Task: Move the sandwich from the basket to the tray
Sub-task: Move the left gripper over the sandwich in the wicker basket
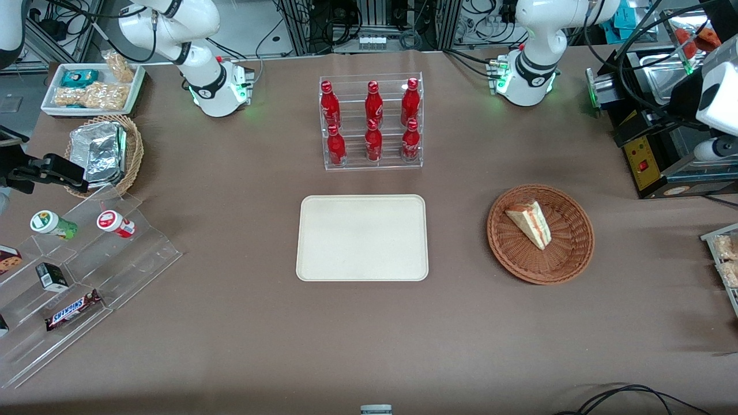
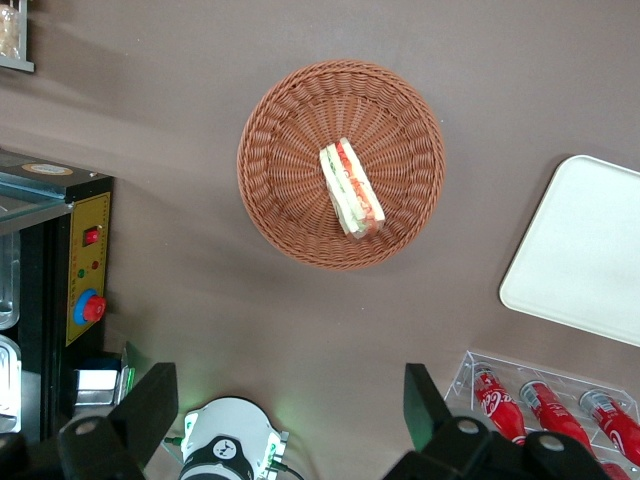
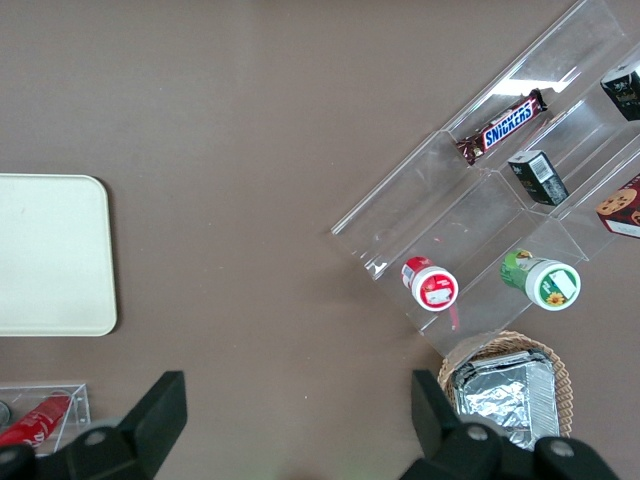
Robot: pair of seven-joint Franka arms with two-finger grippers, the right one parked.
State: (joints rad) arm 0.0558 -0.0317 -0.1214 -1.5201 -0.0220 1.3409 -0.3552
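Sandwich: pale triangular bread wedge (image 2: 351,188) in round reddish-brown wicker basket (image 2: 270,190), long axis 11-to-5 o'clock.
Gripper: gripper (image 2: 290,405) held high above, fingers (image 2: 150,400) spread, released.

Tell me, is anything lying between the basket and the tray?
No: the front view shows only bare brown table between the basket and the tray. The open gripper hangs high above the basket.

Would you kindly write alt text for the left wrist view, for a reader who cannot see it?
A triangular white-bread sandwich lies in a round reddish-brown wicker basket on a brown table, seen from above the open left gripper. A cream rectangular tray sits apart beside the basket, with red bottles in a clear rack nearby.
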